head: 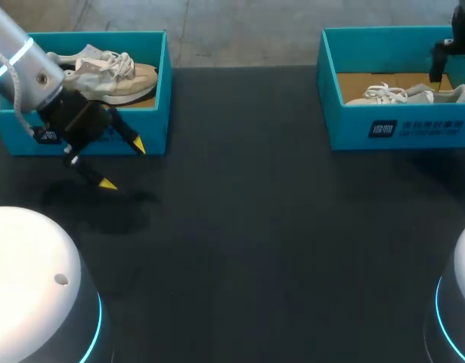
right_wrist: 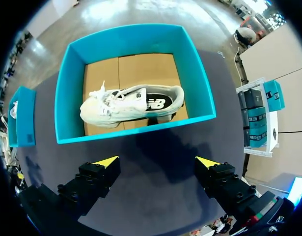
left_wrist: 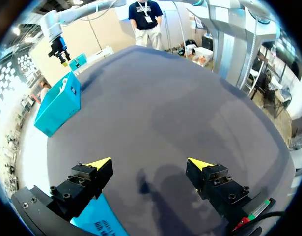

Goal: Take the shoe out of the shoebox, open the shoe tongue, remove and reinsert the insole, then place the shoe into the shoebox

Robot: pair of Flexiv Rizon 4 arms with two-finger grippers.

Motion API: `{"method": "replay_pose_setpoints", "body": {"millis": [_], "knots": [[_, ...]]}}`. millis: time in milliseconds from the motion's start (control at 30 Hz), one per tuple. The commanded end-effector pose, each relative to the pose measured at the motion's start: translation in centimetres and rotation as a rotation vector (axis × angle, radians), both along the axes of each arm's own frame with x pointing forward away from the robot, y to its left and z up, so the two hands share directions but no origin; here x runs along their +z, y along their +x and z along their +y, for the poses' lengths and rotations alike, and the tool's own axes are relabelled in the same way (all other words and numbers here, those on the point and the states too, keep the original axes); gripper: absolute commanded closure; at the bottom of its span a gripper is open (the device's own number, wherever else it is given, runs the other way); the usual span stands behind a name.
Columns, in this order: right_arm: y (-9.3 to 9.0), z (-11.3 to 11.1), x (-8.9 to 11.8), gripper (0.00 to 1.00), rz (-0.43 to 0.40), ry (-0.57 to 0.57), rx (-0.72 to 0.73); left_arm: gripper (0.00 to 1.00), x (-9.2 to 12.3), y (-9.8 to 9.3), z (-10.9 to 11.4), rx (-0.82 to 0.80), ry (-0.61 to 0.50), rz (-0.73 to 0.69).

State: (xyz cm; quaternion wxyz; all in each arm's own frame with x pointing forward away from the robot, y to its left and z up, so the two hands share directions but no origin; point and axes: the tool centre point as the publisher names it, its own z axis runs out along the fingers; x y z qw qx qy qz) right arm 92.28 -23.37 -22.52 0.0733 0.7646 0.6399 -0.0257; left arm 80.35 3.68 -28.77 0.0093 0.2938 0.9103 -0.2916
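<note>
Shoe (right_wrist: 131, 104), white, stands upright inside the right shoebox (right_wrist: 136, 130); the right gripper (right_wrist: 158, 161) hangs above, spread and empty. Left gripper (head: 122, 164), spread and empty, hangs over the table (head: 255, 212) just before the left shoebox (head: 153, 91) holding a beige shoe (head: 111, 74).

Teal right box (right_wrist: 126, 42) with brown cardboard floor (right_wrist: 138, 69); white shoe (right_wrist: 126, 105) with a black side patch. Teal left box (head: 162, 98), cream shoe (head: 115, 79). Black table (head: 255, 227), yellow fingertips (left_wrist: 99, 163).
</note>
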Motion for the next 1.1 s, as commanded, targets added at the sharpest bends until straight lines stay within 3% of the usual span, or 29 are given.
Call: {"method": "replay_pose_setpoints", "body": {"millis": [33, 333, 633, 667, 700, 800, 1100], "knots": [[-0.1, 0.0, 0.0, 0.0, -0.001, 0.0, 0.0, 0.0, 3.0, -0.1, 0.5, -0.008, 0.072, -0.026], [-0.1, 0.0, 0.0, 0.0, -0.001, 0.0, 0.0, 0.0, 6.2, 0.2, 1.7, 0.015, 0.195, -0.097], [-0.1, 0.0, 0.0, 0.0, -0.001, 0.0, 0.0, 0.0, 6.4, 0.2, 1.8, 0.014, 0.197, -0.097], [-0.1, 0.0, 0.0, 0.0, -0.001, 0.0, 0.0, 0.0, 8.9, 1.3, 3.6, -0.066, 0.18, -0.086], [-0.1, 0.0, 0.0, 0.0, -0.001, 0.0, 0.0, 0.0, 10.0, 1.7, 4.4, -0.072, 0.177, -0.084], [-0.1, 0.0, 0.0, 0.0, -0.001, 0.0, 0.0, 0.0, 11.0, 2.5, 5.2, -0.03, 0.185, -0.083], [-0.1, 0.0, 0.0, 0.0, -0.001, 0.0, 0.0, 0.0, 11.8, 1.0, 6.2, -0.048, 0.2, -0.078]]}}
